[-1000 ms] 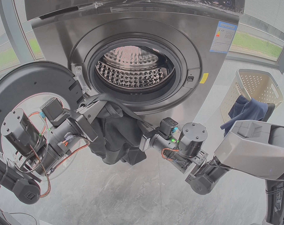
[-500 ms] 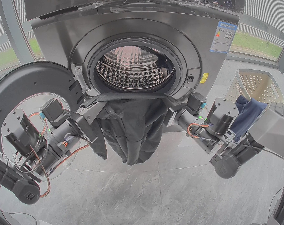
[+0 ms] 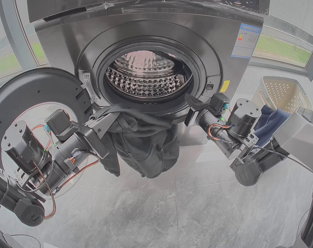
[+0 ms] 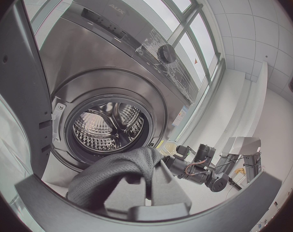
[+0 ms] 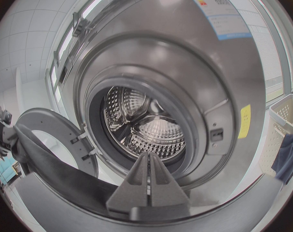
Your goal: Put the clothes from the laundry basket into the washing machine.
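Note:
A black garment [image 3: 146,142] hangs in a bunch below the washing machine's open drum [image 3: 146,76], in front of the machine and above the floor. My left gripper [image 3: 101,116] is shut on its upper left corner; the cloth [image 4: 114,174] drapes over the fingers of that gripper [image 4: 146,174]. My right gripper [image 3: 192,104] sits at the lower right rim of the opening, shut with nothing between its fingers [image 5: 149,155]. The laundry basket [image 3: 284,93] stands at the right on the floor, with blue clothes [image 3: 272,121] draped over its near rim.
The round door [image 3: 32,90] is swung wide open to the left, behind my left arm. The grey tiled floor [image 3: 184,207] spreads out in front of the machine. Windows lie behind and on both sides of the machine.
The right gripper swung up and right, stretching the garment across the opening, then lost it. The cloth now hangs from the left gripper alone. The left arm stayed put.

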You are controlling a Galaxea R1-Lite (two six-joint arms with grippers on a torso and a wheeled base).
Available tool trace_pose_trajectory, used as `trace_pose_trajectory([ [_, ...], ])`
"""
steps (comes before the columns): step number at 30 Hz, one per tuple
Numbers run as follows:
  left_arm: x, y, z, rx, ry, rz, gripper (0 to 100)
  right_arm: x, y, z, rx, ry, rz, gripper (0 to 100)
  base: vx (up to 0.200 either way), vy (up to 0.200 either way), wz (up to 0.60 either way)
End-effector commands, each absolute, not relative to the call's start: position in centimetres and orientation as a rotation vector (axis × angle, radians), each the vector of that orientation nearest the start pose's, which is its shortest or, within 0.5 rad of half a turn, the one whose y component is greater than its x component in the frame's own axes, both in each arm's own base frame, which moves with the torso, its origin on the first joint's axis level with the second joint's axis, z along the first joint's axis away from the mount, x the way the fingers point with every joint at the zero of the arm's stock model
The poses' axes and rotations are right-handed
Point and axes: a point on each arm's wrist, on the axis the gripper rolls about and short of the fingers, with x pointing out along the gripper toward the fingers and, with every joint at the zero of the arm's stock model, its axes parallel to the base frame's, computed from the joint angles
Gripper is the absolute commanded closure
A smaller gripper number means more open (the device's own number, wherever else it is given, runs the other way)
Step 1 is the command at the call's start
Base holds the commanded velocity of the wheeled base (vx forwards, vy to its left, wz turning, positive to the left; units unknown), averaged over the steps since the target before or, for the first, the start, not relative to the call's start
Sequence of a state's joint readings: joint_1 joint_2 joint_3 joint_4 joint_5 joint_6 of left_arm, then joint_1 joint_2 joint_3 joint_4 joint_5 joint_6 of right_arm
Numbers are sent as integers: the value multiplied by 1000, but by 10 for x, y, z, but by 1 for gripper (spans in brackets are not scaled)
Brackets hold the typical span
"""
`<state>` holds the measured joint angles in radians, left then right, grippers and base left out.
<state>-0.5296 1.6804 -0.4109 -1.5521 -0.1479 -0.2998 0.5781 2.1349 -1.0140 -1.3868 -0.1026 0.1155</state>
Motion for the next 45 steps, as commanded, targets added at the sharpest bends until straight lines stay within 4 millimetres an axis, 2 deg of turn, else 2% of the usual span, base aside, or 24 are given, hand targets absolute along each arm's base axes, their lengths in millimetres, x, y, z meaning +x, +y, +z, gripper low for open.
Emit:
trace_pose_trajectory([
  [1, 216, -134, 183, -343, -182, -724, 100, 340, 240, 130, 186, -166, 528, 100, 0, 0, 0],
  [2, 216, -134, 183, -341, -183, -724, 100, 340, 243, 125, 183, -157, 533, 100, 0, 0, 0],
  [3, 217, -135, 184, -342, -185, -723, 100, 341, 246, 120, 180, -148, 538, 0, 0, 0, 0],
  [6, 217, -135, 184, -342, -186, -721, 100, 340, 255, 105, 172, -120, 556, 0, 0, 0, 0],
  [11, 218, -135, 185, -343, -190, -719, 100, 334, 258, 103, 171, -111, 571, 0, 0, 0, 0],
  [12, 219, -135, 184, -343, -189, -714, 100, 319, 259, 113, 175, -114, 593, 0, 0, 0, 0],
  [13, 219, -135, 184, -343, -189, -714, 100, 319, 259, 114, 176, -117, 595, 0, 0, 0, 0],
  [15, 220, -134, 183, -341, -187, -709, 100, 297, 257, 127, 175, -112, 625, 0, 0, 0, 0],
  [17, 221, -134, 183, -342, -187, -708, 100, 287, 256, 132, 176, -109, 640, 0, 0, 0, 0],
  [18, 222, -134, 183, -340, -188, -704, 100, 275, 254, 138, 175, -105, 657, 0, 0, 0, 0],
  [19, 222, -134, 183, -340, -188, -704, 100, 275, 254, 138, 175, -105, 657, 0, 0, 0, 0],
  [20, 222, -134, 183, -341, -190, -703, 100, 259, 253, 143, 173, -94, 690, 0, 0, 0, 0],
  [21, 222, -134, 183, -341, -190, -703, 100, 259, 253, 143, 173, -94, 690, 0, 0, 0, 0],
  [22, 222, -134, 183, -340, -188, -703, 100, 244, 250, 145, 168, -79, 717, 0, 0, 0, 0],
  [24, 222, -134, 183, -340, -186, -703, 100, 231, 249, 143, 158, -59, 745, 0, 0, 0, 0],
  [25, 222, -134, 183, -340, -186, -703, 100, 231, 249, 143, 158, -59, 745, 0, 0, 0, 0],
  [26, 223, -134, 182, -340, -185, -701, 100, 221, 250, 141, 152, -43, 772, 0, 0, 0, 0],
  [30, 223, -134, 183, -340, -187, -700, 100, 206, 255, 136, 142, -16, 834, 0, 0, 0, 0],
  [32, 224, -135, 184, -342, -193, -696, 100, 193, 265, 129, 132, 7, 893, 0, 0, 0, 0],
  [36, 225, -135, 186, -347, -205, -677, 100, 191, 281, 112, 112, 47, 924, 0, 0, 0, 0],
  [42, 226, -135, 189, -350, -217, -677, 100, 206, 307, 75, 78, 105, 944, 0, 0, 0, 0],
  [45, 225, -134, 190, -352, -218, -676, 100, 215, 320, 67, 78, 106, 946, 0, 0, 0, 0],
])
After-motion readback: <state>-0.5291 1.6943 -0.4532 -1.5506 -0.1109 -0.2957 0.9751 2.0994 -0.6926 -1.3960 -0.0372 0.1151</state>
